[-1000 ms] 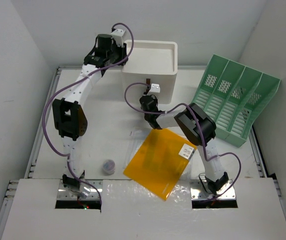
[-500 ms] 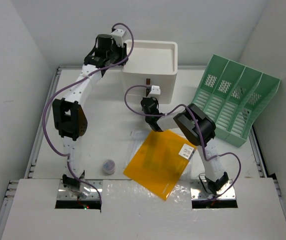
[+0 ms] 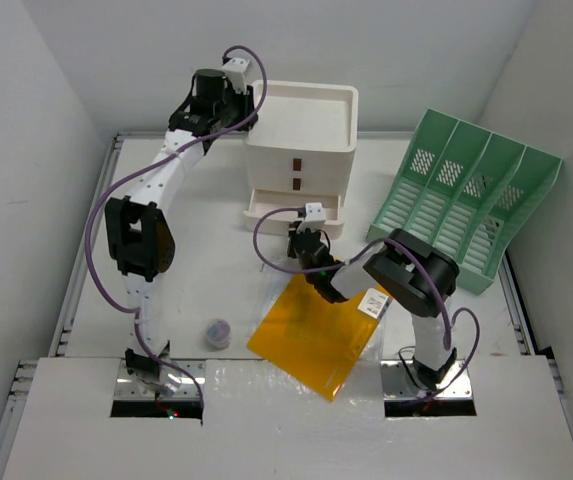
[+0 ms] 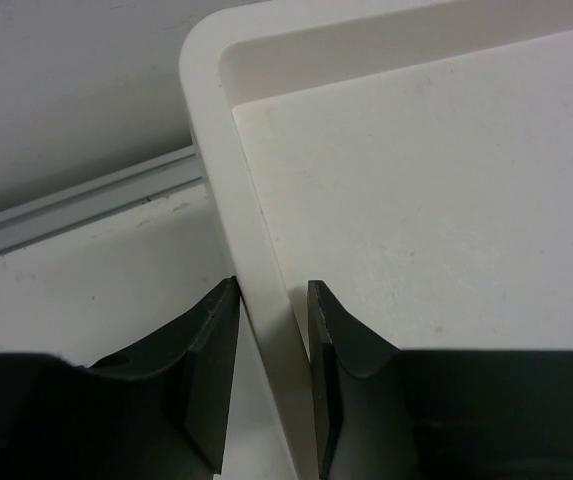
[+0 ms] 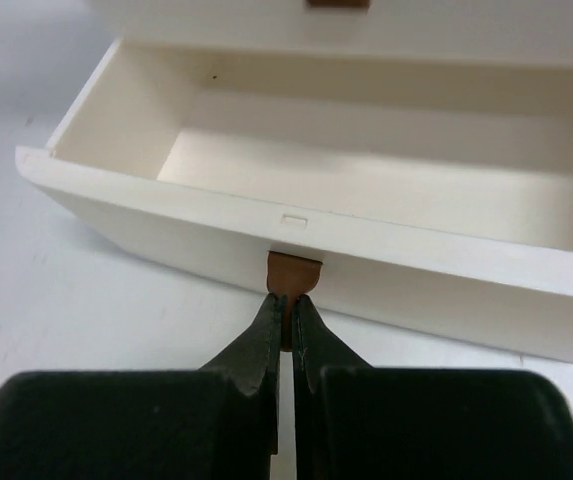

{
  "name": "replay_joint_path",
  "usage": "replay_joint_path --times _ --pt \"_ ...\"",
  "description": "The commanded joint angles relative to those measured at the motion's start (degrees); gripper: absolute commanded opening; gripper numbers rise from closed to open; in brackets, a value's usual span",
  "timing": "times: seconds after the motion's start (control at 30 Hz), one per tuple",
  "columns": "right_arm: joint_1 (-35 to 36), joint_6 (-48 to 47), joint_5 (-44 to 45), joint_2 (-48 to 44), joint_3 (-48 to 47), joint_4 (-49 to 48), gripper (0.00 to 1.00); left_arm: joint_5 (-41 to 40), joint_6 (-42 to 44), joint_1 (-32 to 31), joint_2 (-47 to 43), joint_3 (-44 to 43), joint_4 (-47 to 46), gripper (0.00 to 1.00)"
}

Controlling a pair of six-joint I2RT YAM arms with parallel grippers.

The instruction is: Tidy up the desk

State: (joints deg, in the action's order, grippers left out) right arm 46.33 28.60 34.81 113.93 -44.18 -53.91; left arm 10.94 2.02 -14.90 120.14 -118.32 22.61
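Note:
The desk [image 3: 196, 250] is a white tabletop with a thin metal rim. A white drawer box [image 3: 301, 125] stands at its back. Its bottom drawer [image 3: 288, 207] is pulled out and shows empty in the right wrist view [image 5: 366, 170]. My right gripper [image 3: 306, 236] is shut on the drawer's brown pull tab [image 5: 293, 273], fingertips pinched on it [image 5: 288, 305]. My left gripper [image 3: 238, 98] is shut on the box's top left rim [image 4: 261, 250], one finger either side [image 4: 273, 305]. An orange folder [image 3: 311, 325] lies in front of the drawer.
A green slotted file rack [image 3: 466, 195] leans at the right. A small round purple-grey object [image 3: 218, 332] lies near the left arm's base. A clear plastic sleeve [image 3: 269, 285] lies partly under the folder. A white label [image 3: 372, 303] is on the folder.
My right gripper has moved toward the near edge with the brown tab in it, and the bottom drawer has slid out. The left arm has not moved.

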Motion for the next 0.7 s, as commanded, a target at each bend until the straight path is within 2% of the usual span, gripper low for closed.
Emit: replay_joint_path --times 0.0,0.13,0.3,0.4,0.43,0.47,0.63,0.67 --pt "2.1 2.2 -0.1 -5.1 3.2 -8.3 0.0 3.9 -1.0 -0.2 -0.8 2.4 5.6 0.0" --pt "3.6 3.2 -0.4 -7.3 7.5 -8.8 0.0 3.9 -1.0 -0.2 -0.7 2.6 5.4 0.0" --pt "4.3 0.1 -2.0 -9.4 7.6 -7.6 0.0 4.3 -0.7 -0.2 -0.4 2.6 5.4 0.0" --pt "4.3 -4.9 -5.9 -11.5 7.1 -4.2 0.36 4.5 0.3 -0.2 -0.5 2.1 6.4 0.01" --pt "4.3 -6.9 -8.2 -13.8 7.1 -3.1 0.51 4.8 1.0 -0.2 -0.6 1.9 7.1 0.06" --pt "4.2 -7.7 -9.0 -15.1 7.1 0.5 0.56 4.9 1.4 -0.2 -0.8 1.9 7.4 0.2" --pt "4.5 -12.2 -18.1 -22.3 4.6 15.2 0.7 6.0 4.1 -0.2 -1.8 0.5 9.6 0.43" --pt "4.5 -14.2 -24.4 -23.9 4.4 18.5 0.82 6.0 4.5 -0.2 -2.1 -0.4 10.3 0.51"
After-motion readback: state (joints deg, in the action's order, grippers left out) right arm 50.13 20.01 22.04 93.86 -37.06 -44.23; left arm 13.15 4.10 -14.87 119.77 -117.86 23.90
